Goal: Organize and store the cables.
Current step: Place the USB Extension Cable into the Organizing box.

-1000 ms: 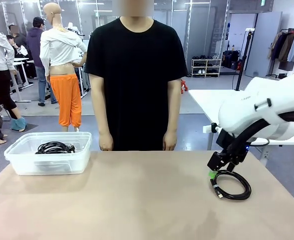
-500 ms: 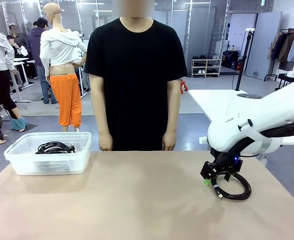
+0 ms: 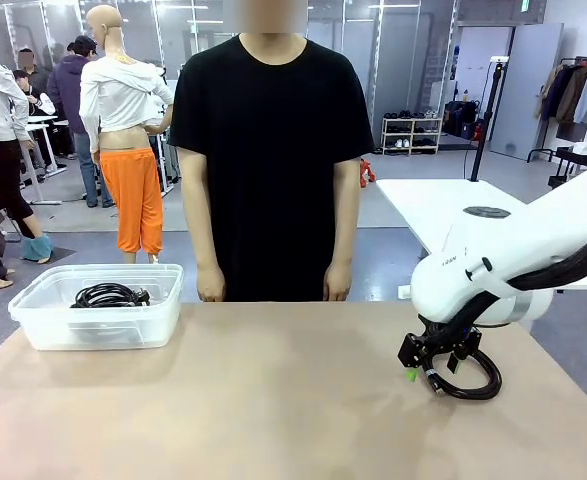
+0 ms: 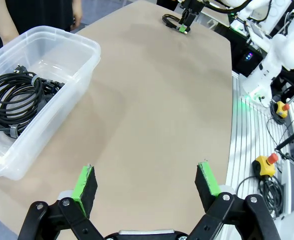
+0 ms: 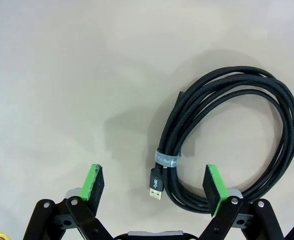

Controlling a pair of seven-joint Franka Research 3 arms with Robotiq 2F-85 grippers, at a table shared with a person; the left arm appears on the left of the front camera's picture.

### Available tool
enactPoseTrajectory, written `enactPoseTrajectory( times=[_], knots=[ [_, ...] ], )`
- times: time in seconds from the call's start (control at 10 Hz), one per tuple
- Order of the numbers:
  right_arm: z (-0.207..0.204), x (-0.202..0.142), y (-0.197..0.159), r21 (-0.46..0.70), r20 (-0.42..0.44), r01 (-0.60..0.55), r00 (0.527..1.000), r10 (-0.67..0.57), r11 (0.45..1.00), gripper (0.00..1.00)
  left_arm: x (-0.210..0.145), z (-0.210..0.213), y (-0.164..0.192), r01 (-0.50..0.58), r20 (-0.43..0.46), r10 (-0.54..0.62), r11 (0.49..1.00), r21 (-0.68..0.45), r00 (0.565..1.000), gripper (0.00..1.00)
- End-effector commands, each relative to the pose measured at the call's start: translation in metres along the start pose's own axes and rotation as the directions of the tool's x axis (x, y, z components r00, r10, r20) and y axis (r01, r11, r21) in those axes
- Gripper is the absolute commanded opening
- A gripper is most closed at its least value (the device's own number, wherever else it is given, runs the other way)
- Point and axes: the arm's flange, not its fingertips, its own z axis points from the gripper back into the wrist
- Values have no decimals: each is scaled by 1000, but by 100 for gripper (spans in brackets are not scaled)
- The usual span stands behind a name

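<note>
A large open robotics lab or test hall; behind the bare tan table (image 3: 273, 400) stretch a grey polished floor, glass partition walls and further white tables; beyond the table's right end stand a metal shoe rack (image 3: 411, 133) and a hanging clothes rail (image 3: 576, 92); beside its edge sit yellow emergency-stop buttons (image 4: 266, 165) with loose wiring.

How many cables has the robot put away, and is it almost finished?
Done: black coiled cables already lie in the clear bin; how many is hard to tell. In hand: nothing gripped; the right gripper is open, straddling the bound section of the last coiled cable on the table. Left: grasp it and carry it to the bin. The left gripper hovers open.
</note>
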Motion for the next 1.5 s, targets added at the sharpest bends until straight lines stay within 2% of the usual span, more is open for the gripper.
enactPoseTrajectory(
  times=[0.0, 0.1, 0.4, 1.1, 1.3, 1.4],
  knots=[
    [-3, 9, 4, -48, 4, 34, 999, -34, 998, 100, 0, 3, 1, 16, -6, -16, 1000, -1, 1000, 100],
    [-4, 11, 4, -53, 3, 40, 999, -40, 998, 91, 0, 3, 1, 16, -6, -16, 1000, -1, 1000, 100],
    [-9, 17, 1, -65, -11, 45, 999, -46, 997, 1, 0, 3, 1, 16, -6, -16, 1000, -1, 1000, 100],
    [-4, 15, 5, -72, -24, 55, 998, -57, 996, 0, 0, 3, 1, 16, -6, -16, 1000, -1, 1000, 100],
    [22, 18, 15, -67, -1, 92, 996, -92, 994, 0, 0, 3, 1, 16, -6, -16, 1000, -1, 1000, 100],
    [48, 21, 31, -73, 44, 126, 991, -123, 989, 0, 0, 3, 1, 16, -6, -16, 1000, -1, 1000, 100]
  ],
)
